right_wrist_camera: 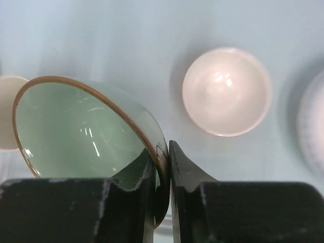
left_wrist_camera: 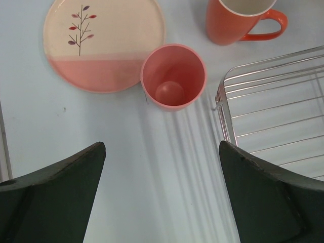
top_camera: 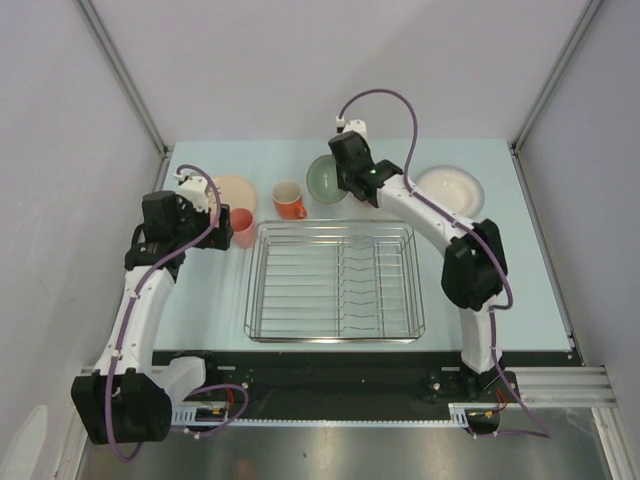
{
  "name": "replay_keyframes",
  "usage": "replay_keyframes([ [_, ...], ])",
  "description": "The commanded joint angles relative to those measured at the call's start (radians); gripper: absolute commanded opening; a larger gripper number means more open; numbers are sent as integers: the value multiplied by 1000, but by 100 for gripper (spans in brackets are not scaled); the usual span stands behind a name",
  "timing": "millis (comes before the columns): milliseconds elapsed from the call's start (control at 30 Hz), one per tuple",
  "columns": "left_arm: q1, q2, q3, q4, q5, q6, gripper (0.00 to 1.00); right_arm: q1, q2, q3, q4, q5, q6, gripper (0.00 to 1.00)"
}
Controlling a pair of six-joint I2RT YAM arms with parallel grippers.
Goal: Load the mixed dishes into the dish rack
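Note:
The pale green bowl is tilted up, and my right gripper is shut on its brown rim, one finger inside and one outside. From above, the same bowl sits behind the dish rack under the right gripper. My left gripper hangs open over bare table, short of the pink cup. Beyond the cup lie the leaf-motif plate and the orange mug. A white-lined bowl stands upright past the right gripper. The white plate lies at the far right.
The rack's far-left corner stands just right of the cup. The rack holds no dishes and its dividers run along its right half. The right arm reaches past the rack's right side. Walls close in the table on three sides.

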Motion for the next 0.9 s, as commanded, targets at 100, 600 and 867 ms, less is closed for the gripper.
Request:
replay_keyframes([
  [100,20,-31,-16,33,31,3,100,69,-329,-2,9,201,-242,0],
  [600,26,-23,30,-9,34,14,99,210,-459,-219,-586,701,-119,0],
  [867,26,-25,58,-30,32,8,100,215,-425,-289,-772,677,38,0],
])
